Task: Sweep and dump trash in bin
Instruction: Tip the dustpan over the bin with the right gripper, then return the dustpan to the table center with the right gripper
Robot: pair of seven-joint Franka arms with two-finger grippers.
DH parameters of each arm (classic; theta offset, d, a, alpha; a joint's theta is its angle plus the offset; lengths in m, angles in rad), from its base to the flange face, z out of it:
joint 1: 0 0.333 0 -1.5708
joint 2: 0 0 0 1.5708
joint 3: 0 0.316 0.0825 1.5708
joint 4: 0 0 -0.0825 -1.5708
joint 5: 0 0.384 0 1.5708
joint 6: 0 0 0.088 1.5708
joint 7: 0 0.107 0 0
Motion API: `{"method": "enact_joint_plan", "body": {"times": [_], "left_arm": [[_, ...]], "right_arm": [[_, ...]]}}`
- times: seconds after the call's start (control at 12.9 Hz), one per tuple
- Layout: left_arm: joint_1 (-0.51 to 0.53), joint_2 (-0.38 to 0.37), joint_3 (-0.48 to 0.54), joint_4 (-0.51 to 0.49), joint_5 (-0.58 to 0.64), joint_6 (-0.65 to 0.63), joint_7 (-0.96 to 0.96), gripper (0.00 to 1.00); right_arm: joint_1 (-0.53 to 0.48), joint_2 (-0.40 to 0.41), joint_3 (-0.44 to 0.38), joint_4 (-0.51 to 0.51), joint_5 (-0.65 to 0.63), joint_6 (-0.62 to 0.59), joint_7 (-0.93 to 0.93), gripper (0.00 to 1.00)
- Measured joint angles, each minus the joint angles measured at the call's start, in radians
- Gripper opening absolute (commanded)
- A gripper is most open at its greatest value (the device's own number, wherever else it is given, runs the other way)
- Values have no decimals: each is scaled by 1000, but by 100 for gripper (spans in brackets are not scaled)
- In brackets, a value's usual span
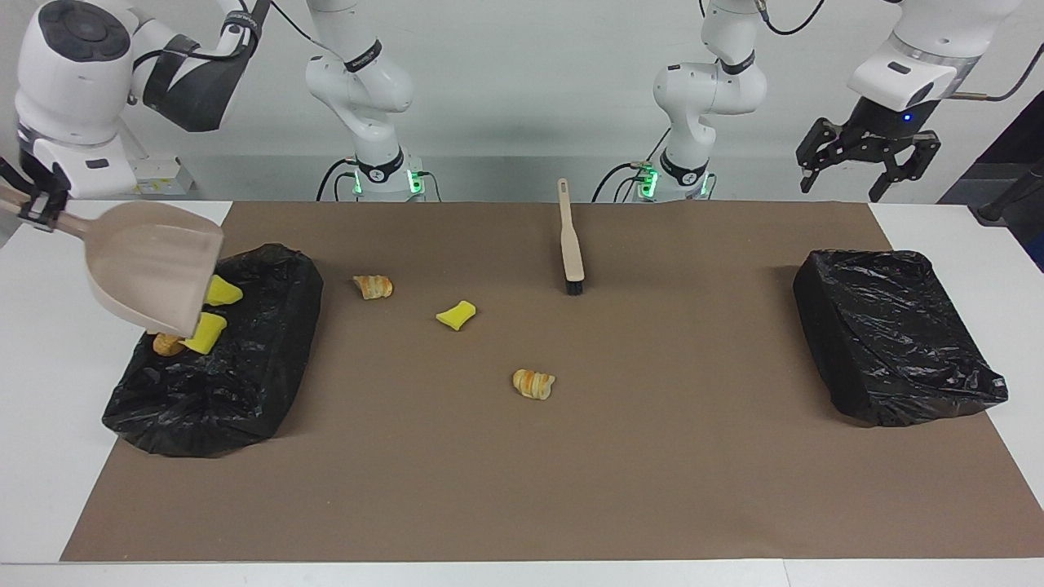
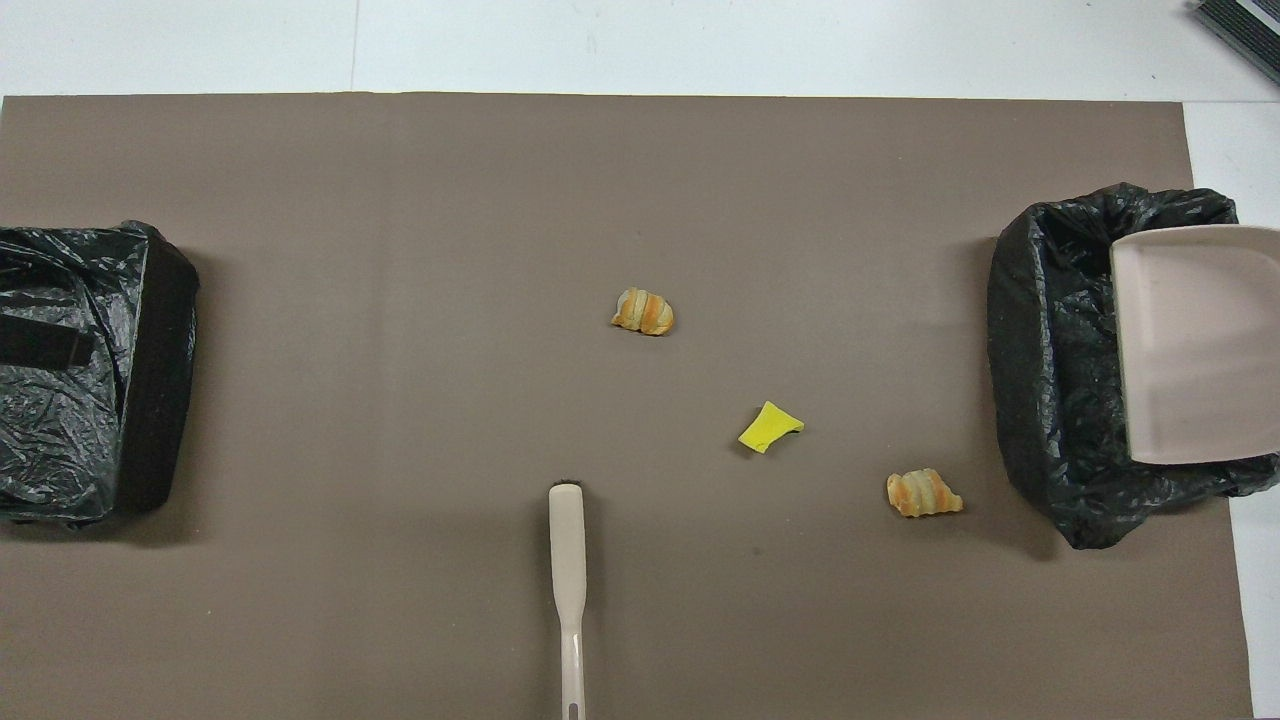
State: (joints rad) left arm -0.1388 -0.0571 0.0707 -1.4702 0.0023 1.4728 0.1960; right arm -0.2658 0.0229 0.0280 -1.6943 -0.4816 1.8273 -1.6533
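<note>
A brown mat [image 1: 522,456] covers most of the white table [image 1: 41,456]. Two bins lined with black bags stand on it, one at each end: the bin [image 1: 236,367] at the right arm's end, and a second bin [image 1: 893,334] at the left arm's end.

A beige dustpan [image 1: 155,265] hangs tilted over the first bin, mouth down. Its handle is pinched in the right gripper [image 1: 33,208] at the edge of the facing view; in the overhead view the pan [image 2: 1195,345] hides much of the bin's inside.

The left gripper [image 1: 866,159] hangs in the air near the table edge by the second bin, fingers spread and holding nothing.

A beige brush [image 1: 570,236] lies on the mat close to the robots, about midway between the arms, handle toward them and black bristles pointing away.

The trash is split. Under the pan's mouth, in or just above the first bin, are two yellow sponge chunks [image 1: 220,291] [image 1: 205,333] and a brown piece [image 1: 168,345] beside the lower one. Three pieces lie on the mat: a pastry [image 1: 373,286] near that bin, a sponge [image 1: 456,315] a little farther from the robots, and a second pastry [image 1: 533,384] farther out again, near the middle of the mat
</note>
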Motion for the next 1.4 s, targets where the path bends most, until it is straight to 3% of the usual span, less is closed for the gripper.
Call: {"method": "enact_joint_plan", "body": {"times": [0.54, 1.09, 1.4], "left_arm": [[16, 0, 3, 0, -2, -21, 0, 100], [16, 0, -1, 0, -2, -21, 0, 100], [16, 0, -1, 0, -2, -22, 0, 100]], "right_arm": [[212, 13, 5, -132, 173, -13, 669, 0], [458, 46, 7, -140, 421, -5, 1387, 0], [586, 91, 6, -120, 485, 83, 1755, 0]]}}
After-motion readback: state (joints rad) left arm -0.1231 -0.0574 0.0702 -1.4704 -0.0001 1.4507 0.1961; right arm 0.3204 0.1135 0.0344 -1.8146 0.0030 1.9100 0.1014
